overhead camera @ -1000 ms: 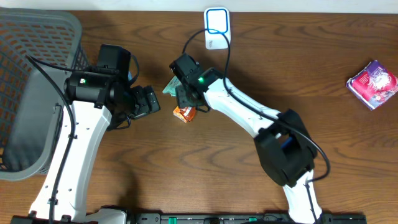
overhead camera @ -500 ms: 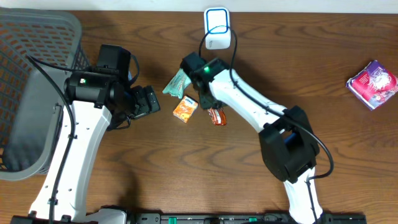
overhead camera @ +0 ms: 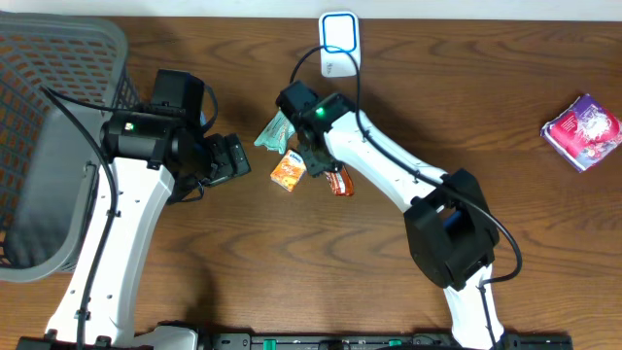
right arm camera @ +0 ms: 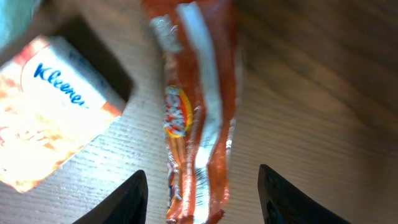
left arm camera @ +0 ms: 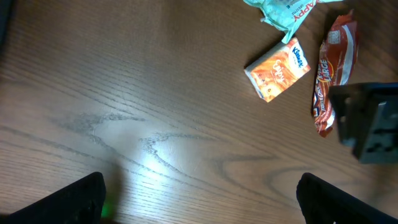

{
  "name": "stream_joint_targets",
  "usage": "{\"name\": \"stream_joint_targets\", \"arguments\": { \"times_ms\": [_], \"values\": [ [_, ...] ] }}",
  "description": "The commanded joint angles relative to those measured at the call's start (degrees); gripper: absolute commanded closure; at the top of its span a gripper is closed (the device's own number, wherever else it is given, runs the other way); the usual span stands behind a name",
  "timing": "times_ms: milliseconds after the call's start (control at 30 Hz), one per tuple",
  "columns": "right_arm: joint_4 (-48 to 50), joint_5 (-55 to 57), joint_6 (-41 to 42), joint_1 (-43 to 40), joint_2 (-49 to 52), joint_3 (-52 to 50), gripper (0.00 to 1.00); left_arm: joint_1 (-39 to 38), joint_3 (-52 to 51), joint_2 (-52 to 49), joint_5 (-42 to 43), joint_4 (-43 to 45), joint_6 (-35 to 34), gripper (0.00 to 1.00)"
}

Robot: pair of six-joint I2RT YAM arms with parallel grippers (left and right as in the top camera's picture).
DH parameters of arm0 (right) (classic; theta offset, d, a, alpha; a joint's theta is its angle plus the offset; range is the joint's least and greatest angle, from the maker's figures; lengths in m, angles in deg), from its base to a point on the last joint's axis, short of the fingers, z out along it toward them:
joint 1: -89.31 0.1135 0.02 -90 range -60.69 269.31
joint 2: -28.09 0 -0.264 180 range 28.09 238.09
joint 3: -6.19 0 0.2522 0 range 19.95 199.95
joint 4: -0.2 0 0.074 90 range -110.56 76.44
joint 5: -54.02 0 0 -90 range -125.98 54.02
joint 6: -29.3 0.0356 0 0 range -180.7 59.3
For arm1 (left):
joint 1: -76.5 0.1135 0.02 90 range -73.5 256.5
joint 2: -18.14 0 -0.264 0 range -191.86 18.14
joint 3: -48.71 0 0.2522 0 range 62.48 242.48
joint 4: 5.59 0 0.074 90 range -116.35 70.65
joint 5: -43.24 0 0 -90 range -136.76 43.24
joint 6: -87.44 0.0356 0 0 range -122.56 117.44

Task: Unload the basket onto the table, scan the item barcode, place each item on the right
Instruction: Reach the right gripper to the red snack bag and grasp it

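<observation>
Basket, grey mesh, occupies the left edge of the desk. It is judged to be a drop point for items once read.

Left arm rises from the near edge beside the basket. The left fingers are spread wide and empty over bare wood, just short of the item cluster. This is judged a parked position, clear of the working arm.

Right arm reaches from the near edge to the desk's middle, wrist turned down. The right fingers stand apart, one on each side of the orange-red snack wrapper. Wood shows between each finger and the foil, so they are released and not gripping.

Judgement: this wrapper is the item to be scanned, and the straddle across its narrow width is the approach to a pick.

Scanner, white with a blue ring, sits at the centre of the far edge. The wrapper lies flat near the desk's middle, apart from it, so no barcode has been presented.

Purple packet lies alone near the right edge.

Orange Kleenex pack lies just beside the wrapper, on the side toward the left edge. Teal packet lies beyond that, toward the far edge; whether those two touch cannot be told.

Risk noted: closing could nudge the tissue pack.

Surface is dark brown wood grain, level, with one glare patch below the left wrist. Of the room, only a pale strip past the far edge shows.
</observation>
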Motion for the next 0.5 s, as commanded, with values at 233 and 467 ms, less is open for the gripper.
{"name": "stream_joint_targets", "arguments": {
  "times_ms": [233, 467],
  "values": [
    [7.82, 0.02, -2.89, 0.2, -1.46, -11.34, 0.49, 0.17, 0.39, -0.31, -0.57, -0.04, 0.5, 0.02],
    [8.83, -0.92, -2.89, 0.15, -1.49, -13.2, 0.64, 0.17, 0.37, -0.31, -0.57, -0.04, 0.5, 0.02]
  ]
}}
